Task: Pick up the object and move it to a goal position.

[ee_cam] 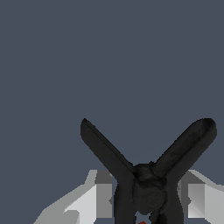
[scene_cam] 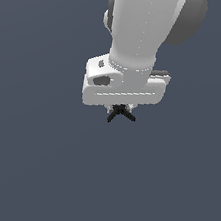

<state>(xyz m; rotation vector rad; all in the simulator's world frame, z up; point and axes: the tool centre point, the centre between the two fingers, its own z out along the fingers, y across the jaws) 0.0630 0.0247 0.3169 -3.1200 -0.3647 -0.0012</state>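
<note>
The object [scene_cam: 121, 115] is a tiny black clamp with thin splayed legs, seen in the exterior view just under the white hand of my gripper [scene_cam: 121, 108]. In the wrist view the object [ee_cam: 148, 188] fills the space between the two white fingers [ee_cam: 98, 197], with two long black legs fanning outward and a small red-orange spot at the picture's edge. Both finger pads sit against the sides of the clamp's dark hub, so the gripper [ee_cam: 145, 194] is shut on it. The fingertips show just below the hand in the exterior view.
A plain dark grey-blue surface [scene_cam: 33, 161] fills the background in both views. The white arm's wrist and a large grey joint [scene_cam: 190, 19] rise behind the hand in the exterior view. No other objects or goal marker show.
</note>
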